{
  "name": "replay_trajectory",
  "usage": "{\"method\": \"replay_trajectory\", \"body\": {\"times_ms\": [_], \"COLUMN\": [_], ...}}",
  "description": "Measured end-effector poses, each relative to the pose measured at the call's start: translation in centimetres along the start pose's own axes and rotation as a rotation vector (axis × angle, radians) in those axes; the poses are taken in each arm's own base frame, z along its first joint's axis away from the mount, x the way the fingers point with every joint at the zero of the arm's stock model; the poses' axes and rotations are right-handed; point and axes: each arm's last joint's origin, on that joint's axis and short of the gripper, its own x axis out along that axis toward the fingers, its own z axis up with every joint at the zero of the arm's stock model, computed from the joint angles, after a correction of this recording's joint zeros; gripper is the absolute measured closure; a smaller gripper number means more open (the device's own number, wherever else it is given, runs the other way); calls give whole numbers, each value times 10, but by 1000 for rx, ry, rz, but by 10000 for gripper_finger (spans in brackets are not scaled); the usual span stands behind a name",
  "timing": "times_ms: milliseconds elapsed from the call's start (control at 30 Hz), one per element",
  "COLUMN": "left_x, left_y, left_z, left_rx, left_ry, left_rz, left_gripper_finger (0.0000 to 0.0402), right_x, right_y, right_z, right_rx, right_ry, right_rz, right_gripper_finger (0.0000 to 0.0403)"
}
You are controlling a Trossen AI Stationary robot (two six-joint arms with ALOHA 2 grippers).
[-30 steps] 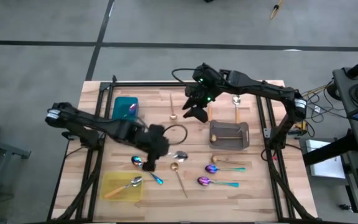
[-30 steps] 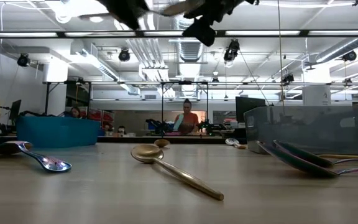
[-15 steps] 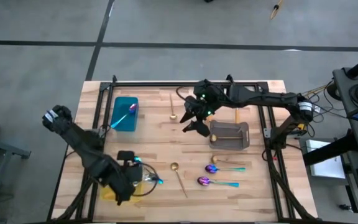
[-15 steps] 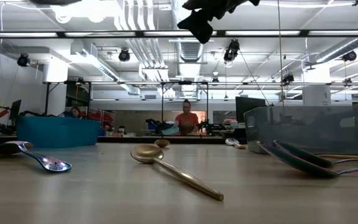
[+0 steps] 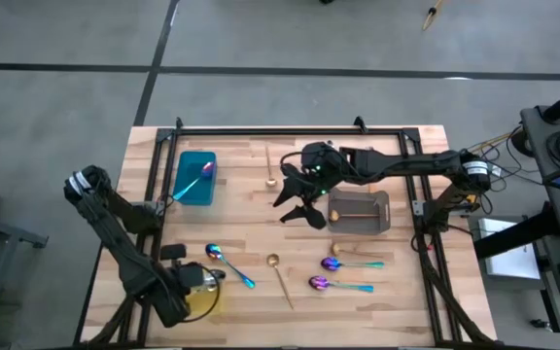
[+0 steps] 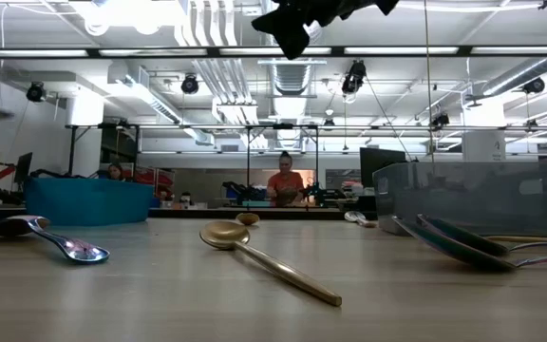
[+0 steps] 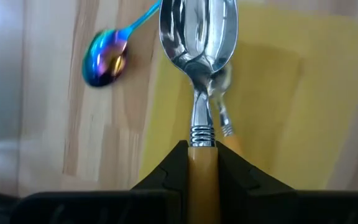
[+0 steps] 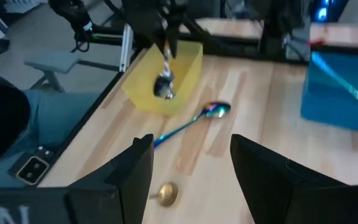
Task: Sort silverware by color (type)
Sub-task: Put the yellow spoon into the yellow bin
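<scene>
- L gripper [image 7: 202,163] over yellow tray [image 5: 205,303] at worktop's [image 5: 251,233] front-left corner; jaws pinching the orange handle of a silver spoon [image 7: 199,37], bowl hanging out past the fingertips above the tray.
- 2nd orange-handled spoon [image 7: 224,115] lies in the yellow tray, under the held one.
- R gripper [image 5: 297,199] mid-worktop, up off the surface, just left of grey tray [image 5: 381,216]; jaws spread wide, holding nothing.
- Grey tray holds a gold spoon [image 5: 356,212].
- Teal tray [image 5: 195,180] at back-left, w/ an iridescent spoon [image 5: 202,172] in it.
- Loose on worktop: iridescent teal-handled spoon [image 5: 227,262] just beside yellow tray; gold spoon no. 2 [image 5: 280,275] near centre-front; 2 more iridescent ones [image 5: 346,264] and [image 5: 336,285] front-right, below grey tray, w/ one more spoon [image 5: 356,251] just behind them, colour unclear.
- Back of worktop: small gold spoon [image 5: 270,167] left of R arm; orange-handled spoon behind grey tray mostly hidden by the arm.
- Low view: gold spoon no. 2 lies nearest the cam, bowl up; person [image 6: 286,183] in orange top stands far off in the room behind.
</scene>
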Motion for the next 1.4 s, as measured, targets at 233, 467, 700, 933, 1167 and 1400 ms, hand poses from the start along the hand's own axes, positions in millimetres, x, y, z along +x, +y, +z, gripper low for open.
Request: {"method": "replay_trajectory", "body": {"times_ms": [233, 467, 700, 933, 1167, 1400], "left_x": [12, 17, 22, 30, 30, 30], "left_y": [2, 4, 5, 7, 5, 1], "left_z": [-12, -15, -20, -25, -27, -28], "left_rx": [-39, -50, -102, -162, -216, -270], "left_ry": [21, 56, 106, 157, 235, 243], "left_rz": [35, 37, 41, 32, 1, -26], "left_gripper_finger": [371, 371, 371, 371, 371, 370], "right_x": [2, 5, 8, 9, 8, 8], "right_y": [-2, -2, -3, -3, -3, -3], "right_z": [1, -7, -14, -14, -14, -14], "right_rx": [-66, -58, -47, -36, -16, -7], "right_ry": [-56, -38, -47, -47, -47, -46], "right_rz": [-11, -8, -9, -8, -8, -7], "right_gripper_finger": [200, 200, 200, 200, 200, 200]}}
